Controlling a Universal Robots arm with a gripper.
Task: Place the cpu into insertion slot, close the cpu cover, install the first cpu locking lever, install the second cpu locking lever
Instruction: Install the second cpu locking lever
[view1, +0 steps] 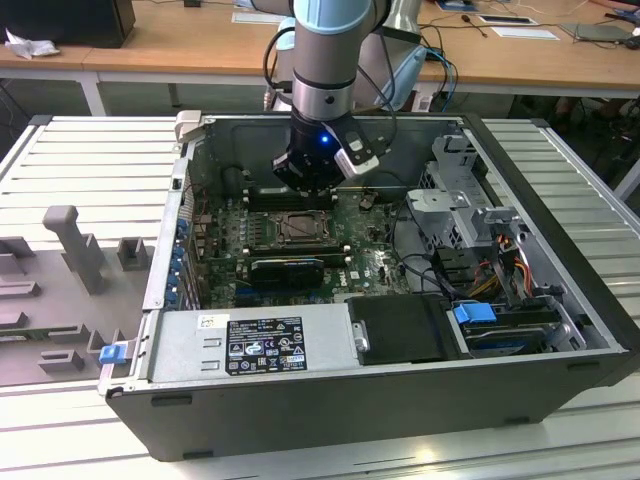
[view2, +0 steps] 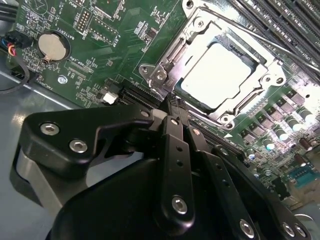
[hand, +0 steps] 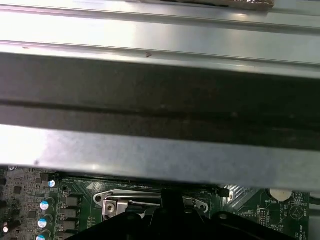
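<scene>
Silvery and pale, the one cpu (view2: 219, 74) already lay flat in the slot (view2: 186, 95) on the green motherboard (view2: 100, 55), and the one cover (view2: 272, 80) was down around it, its metal frame lying on every side of the chip in the second wrist view. One gripper (view2: 173, 106) hung just above the board at the socket's edge, its black fingers (view2: 176, 150) brought together to a narrow tip with nothing between them. That tip sat right beside one corner of the frame, near a hinge screw, so the socket lay straight ahead of the fingers and a little past them, not under them. A thin lever (view2: 170, 55) ran along the frame's near side, its long axis set along that edge; I judged it the piece the fingers were closest to. Whether it was latched I could not tell.

In the exterior view the arm reached down into one open computer case (view1: 560, 330), the gripper (view1: 303, 196) poised just behind the socket (view1: 295, 229), towards the case's far wall. The first wrist view caught part of the frame (hand: 116, 204) below the case wall (hand: 160, 155).
</scene>
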